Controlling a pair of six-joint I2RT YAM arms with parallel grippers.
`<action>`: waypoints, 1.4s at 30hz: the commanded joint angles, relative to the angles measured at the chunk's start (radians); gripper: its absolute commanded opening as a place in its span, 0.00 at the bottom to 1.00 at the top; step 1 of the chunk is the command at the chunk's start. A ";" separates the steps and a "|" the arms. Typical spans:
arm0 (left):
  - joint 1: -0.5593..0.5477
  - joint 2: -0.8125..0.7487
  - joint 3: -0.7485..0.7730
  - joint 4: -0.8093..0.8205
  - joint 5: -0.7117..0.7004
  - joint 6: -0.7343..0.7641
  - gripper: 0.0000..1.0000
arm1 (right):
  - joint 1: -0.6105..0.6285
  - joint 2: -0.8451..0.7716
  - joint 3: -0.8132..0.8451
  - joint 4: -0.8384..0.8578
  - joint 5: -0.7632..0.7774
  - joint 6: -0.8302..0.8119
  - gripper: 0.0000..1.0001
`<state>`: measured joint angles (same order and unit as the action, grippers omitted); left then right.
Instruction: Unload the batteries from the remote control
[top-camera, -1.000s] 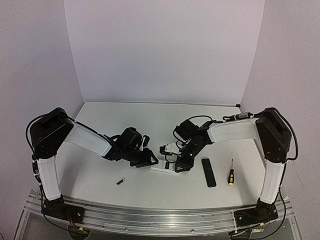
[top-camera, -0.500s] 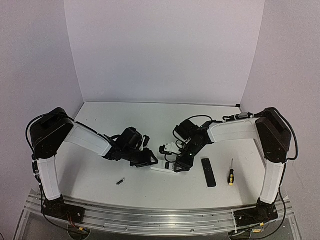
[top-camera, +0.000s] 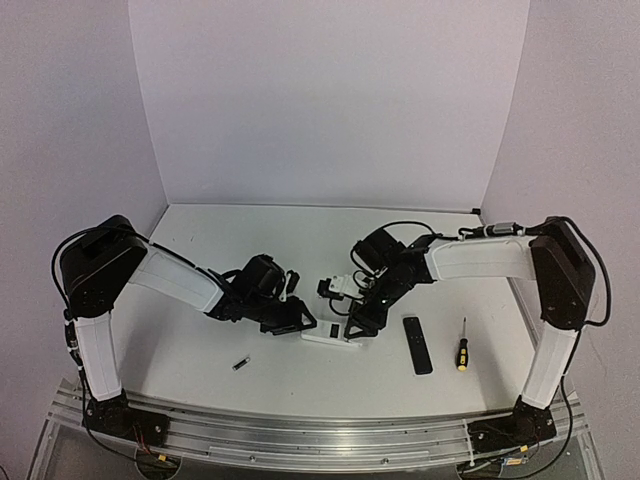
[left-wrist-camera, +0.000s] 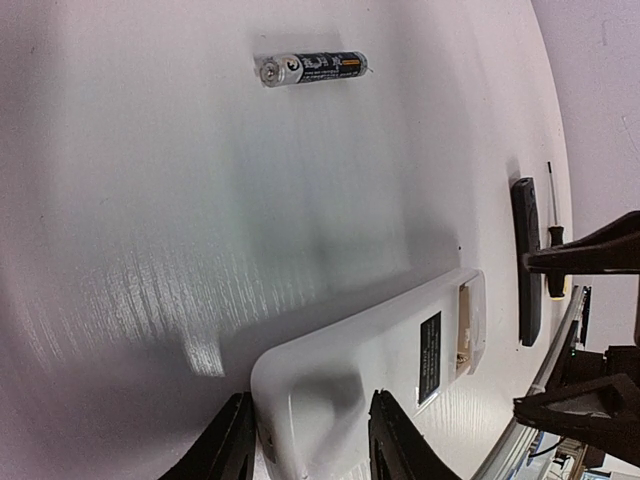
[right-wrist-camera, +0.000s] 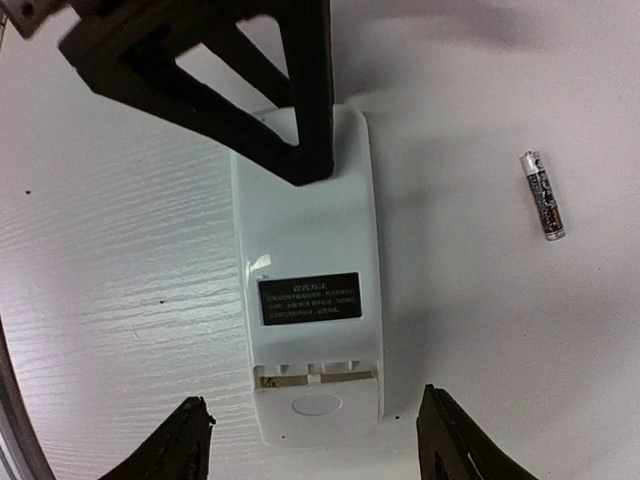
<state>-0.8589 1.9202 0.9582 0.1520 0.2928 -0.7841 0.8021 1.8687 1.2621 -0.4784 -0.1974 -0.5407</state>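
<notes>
The left tool (left-wrist-camera: 310, 415) is clamped across the rounded end of a white rectangular plastic remote control (left-wrist-camera: 400, 350), which lies back-up on the white counter (top-camera: 300, 235) with its battery bay open only by a narrow gap at the other end. The right tool (right-wrist-camera: 318, 405) hangs over that bay end with its fingers spread wider than the casing, gripping nothing. One slim dark cylindrical battery (top-camera: 241, 364) with metallic ends lies loose on the counter, well apart from both tools, nearer the left one and toward the near edge, and another lies on the far side of the remote control.
</notes>
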 joint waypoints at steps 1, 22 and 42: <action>-0.014 0.060 -0.018 -0.206 -0.025 0.008 0.40 | 0.005 -0.096 0.001 0.029 -0.060 0.118 0.66; -0.014 0.037 -0.018 -0.221 -0.046 0.016 0.40 | 0.002 -0.216 -0.299 0.249 0.181 1.443 0.52; -0.015 0.037 -0.029 -0.210 -0.040 0.006 0.40 | 0.002 -0.096 -0.345 0.350 0.094 1.479 0.38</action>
<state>-0.8654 1.9190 0.9794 0.1059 0.2775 -0.7830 0.8021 1.7529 0.9247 -0.1566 -0.0801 0.9234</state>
